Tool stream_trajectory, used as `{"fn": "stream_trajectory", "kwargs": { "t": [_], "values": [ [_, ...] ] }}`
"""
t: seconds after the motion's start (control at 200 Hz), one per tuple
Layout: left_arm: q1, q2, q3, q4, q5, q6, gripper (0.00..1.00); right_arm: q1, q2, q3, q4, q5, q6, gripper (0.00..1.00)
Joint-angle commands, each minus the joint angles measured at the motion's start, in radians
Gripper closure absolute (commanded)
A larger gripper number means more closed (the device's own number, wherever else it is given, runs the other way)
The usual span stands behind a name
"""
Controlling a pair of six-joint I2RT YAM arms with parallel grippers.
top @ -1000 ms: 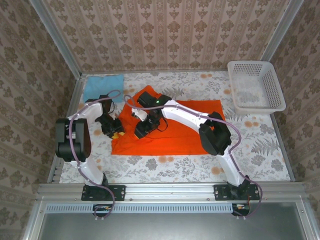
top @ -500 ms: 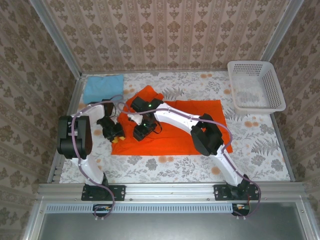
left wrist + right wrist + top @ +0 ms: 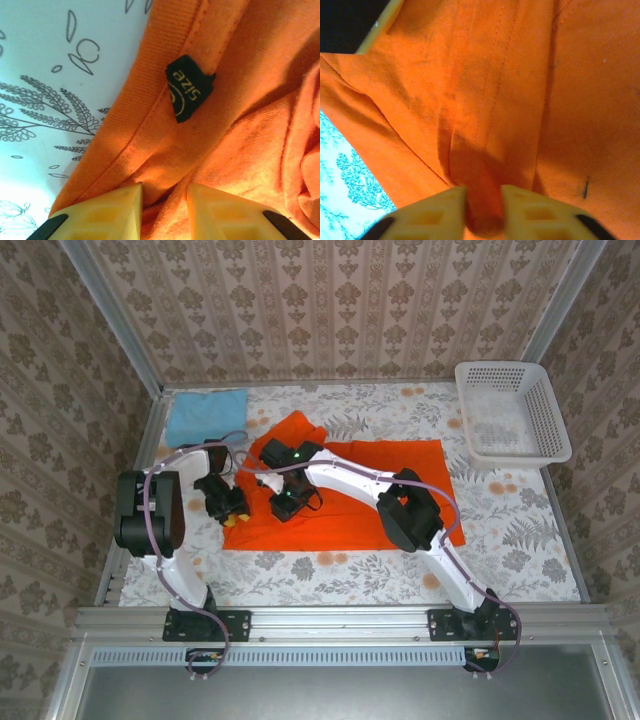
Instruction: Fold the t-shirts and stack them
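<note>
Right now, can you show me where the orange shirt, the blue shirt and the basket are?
orange shirt [image 3: 330, 525]: top view, flat near part of the cloth.
blue shirt [image 3: 205, 415]: top view, middle of the folded cloth.
basket [image 3: 498, 365]: top view, far rim.

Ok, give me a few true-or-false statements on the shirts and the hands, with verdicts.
1. The left hand grips the orange t-shirt near its black label. True.
2. The right hand pinches a fold of the orange t-shirt. True.
3. The blue t-shirt is held in a hand. False: it lies free at the table's far left corner.
4. The orange t-shirt lies on the blue one. False: it lies beside it.
</note>
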Motion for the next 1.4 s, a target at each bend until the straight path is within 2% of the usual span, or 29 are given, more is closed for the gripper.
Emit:
{"fn": "stream_trajectory", "kwargs": {
  "t": [0.0,0.055,0.11,0.24,0.675,1.05,1.105,1.17,1.255,1.33,1.395],
  "values": [
    [-0.004,0.017,-0.017,-0.012,-0.027,0.034,0.71,0.006,0.019,0.014,-0.026,0.023,-0.002,0.88],
    [-0.003,0.017,-0.016,-0.013,-0.039,0.038,0.71,0.005,0.014,0.012,-0.021,0.023,0.002,0.96],
    [-0.004,0.015,-0.022,-0.015,-0.062,0.041,0.72,-0.002,0.003,0.005,-0.01,0.013,0.01,1.0],
    [-0.004,0.016,-0.037,-0.014,-0.121,0.039,0.73,-0.029,-0.041,-0.045,0.048,-0.04,0.045,1.0],
    [-0.01,0.023,-0.065,0.02,-0.18,0.045,0.77,-0.14,-0.131,-0.22,0.212,-0.138,0.162,1.0],
    [-0.017,0.008,-0.069,0.018,-0.256,0.045,0.79,-0.204,-0.173,-0.364,0.327,-0.107,0.264,1.0],
    [-0.019,0.002,-0.068,0.017,-0.264,0.042,0.79,-0.212,-0.189,-0.387,0.335,-0.084,0.274,0.95],
    [-0.019,-0.009,-0.058,0.012,-0.267,0.036,0.78,-0.221,-0.212,-0.413,0.346,-0.043,0.293,0.78],
    [-0.019,-0.026,-0.029,-0.006,-0.271,0.023,0.75,-0.249,-0.243,-0.432,0.349,-0.02,0.346,0.72],
    [-0.02,-0.046,0.01,-0.033,-0.277,0.006,0.72,-0.28,-0.294,-0.468,0.363,0.001,0.406,0.62],
    [-0.02,-0.075,0.05,-0.055,-0.281,-0.013,0.66,-0.305,-0.361,-0.526,0.391,0.009,0.446,0.54]
  ]
}}
